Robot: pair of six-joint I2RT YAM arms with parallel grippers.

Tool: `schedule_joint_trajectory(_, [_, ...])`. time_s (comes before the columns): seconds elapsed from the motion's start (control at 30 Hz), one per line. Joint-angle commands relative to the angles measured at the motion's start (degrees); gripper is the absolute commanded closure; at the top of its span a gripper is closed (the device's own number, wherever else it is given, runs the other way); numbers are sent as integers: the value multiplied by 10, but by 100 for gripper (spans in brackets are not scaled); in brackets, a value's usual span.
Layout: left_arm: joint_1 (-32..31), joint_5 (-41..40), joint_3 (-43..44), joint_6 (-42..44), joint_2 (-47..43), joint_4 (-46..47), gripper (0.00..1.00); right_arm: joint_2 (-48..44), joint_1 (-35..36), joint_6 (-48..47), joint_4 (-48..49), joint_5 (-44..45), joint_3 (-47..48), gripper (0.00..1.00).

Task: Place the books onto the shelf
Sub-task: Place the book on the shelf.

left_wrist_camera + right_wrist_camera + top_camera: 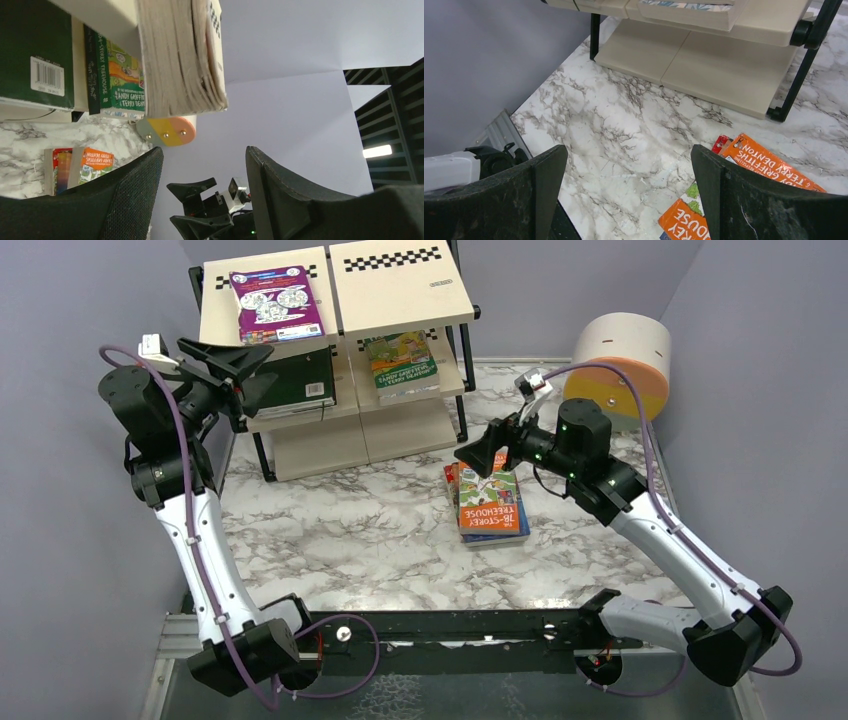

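The shelf [400, 285] stands at the back. A purple book [275, 305] lies on its top left board. On the middle tier lie a dark green book [300, 385] and a green-and-orange book [402, 365]. More books sit in a stack [488, 505] on the marble table, an orange one on top. My left gripper [262, 368] hovers open and empty at the shelf's left front, level with the purple book. My right gripper [475, 462] hangs open and empty over the stack's near-left corner, with the orange book [769, 165] beside its right finger.
A round beige-and-orange drum [620, 365] stands at the back right. Grey walls close in on both sides. The shelf's bottom board [704, 65] and black leg [794, 85] lie just beyond the right gripper [628, 150]. The top board's edge [182, 55] lies no higher than the left gripper [204, 150].
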Motion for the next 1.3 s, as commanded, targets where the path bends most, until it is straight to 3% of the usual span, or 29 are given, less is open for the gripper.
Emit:
schedule_joint_trajectory(0.0, [-4, 15, 45, -22, 25, 45, 45, 15, 1, -3, 21, -14, 4, 8])
schedule_joint_trajectory(0.53, [-6, 14, 122, -38, 104, 70, 45, 46, 1, -5, 33, -14, 27, 8])
schedule_joint_trajectory(1.27, [-5, 9, 164, -28, 155, 60, 45, 62, 1, -6, 41, -9, 34, 8])
